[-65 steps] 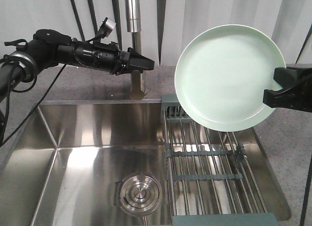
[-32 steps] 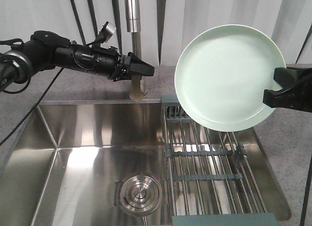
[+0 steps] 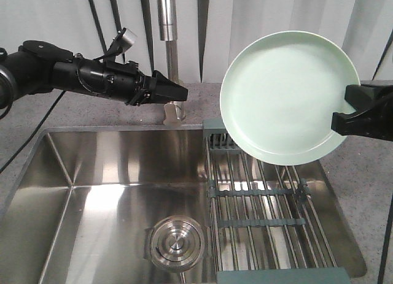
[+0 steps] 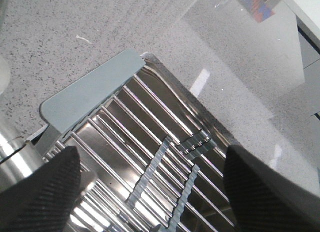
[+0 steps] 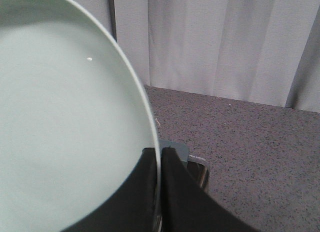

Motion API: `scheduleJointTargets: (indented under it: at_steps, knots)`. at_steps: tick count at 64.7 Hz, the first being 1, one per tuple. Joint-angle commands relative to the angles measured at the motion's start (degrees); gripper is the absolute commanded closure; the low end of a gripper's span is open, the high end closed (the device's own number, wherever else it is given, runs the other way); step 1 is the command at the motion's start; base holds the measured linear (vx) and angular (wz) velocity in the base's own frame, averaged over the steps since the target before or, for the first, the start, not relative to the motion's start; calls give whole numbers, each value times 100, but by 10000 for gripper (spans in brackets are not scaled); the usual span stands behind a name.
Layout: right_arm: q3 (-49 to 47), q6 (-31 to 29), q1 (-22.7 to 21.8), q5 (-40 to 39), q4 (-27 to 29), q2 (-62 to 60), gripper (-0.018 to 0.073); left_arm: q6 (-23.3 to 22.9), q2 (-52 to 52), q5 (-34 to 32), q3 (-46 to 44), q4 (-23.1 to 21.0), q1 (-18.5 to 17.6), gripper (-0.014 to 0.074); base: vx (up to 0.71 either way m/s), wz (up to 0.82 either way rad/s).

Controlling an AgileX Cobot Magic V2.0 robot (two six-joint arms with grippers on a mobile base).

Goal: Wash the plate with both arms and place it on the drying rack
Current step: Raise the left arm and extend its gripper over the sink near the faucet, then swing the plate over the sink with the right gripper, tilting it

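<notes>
One grip atm: right fingers pinch the rim of the round pale mint-green plate, above the metal-rod drying rack; left fingers open, empty, off to its left.

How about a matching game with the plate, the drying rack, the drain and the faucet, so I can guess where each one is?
Things:
1. plate
2. drying rack
3. drain
4. faucet

Places:
A. set in the floor of the sink
B. standing upright behind the sink
C. held up on its edge by the right gripper
D. lying across the right end of the sink

Pairs: 1-C, 2-D, 3-A, 4-B
</notes>
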Motion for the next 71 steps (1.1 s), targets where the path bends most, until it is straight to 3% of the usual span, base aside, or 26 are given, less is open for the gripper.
scheduleJointTargets:
  at_steps: [1,9,21,42,53,71]
  knots:
    - [-158,-44,-17,-421,51,-98,564,6,-573,824,16,-132,-25,44,0,0]
    - [-158,-44,-17,-421,51,-98,564,339,-967,824,392,-161,210,44,0,0]
    - [-158,-44,-17,-421,51,-98,564,679,-1526,824,1226,-486,948,44,0,0]
    - [-158,-44,-17,-421,51,-98,564,1085,-2350,824,2718,-301,2032,44,0,0]
    - [-158,-44,-17,-421,51,-98,564,1240,-2529,824,3214,-454,2321,44,0,0]
    - [-158,-44,-17,-375,51,-98,564,1216,-2529,820,3212,-208,2335,44,0,0]
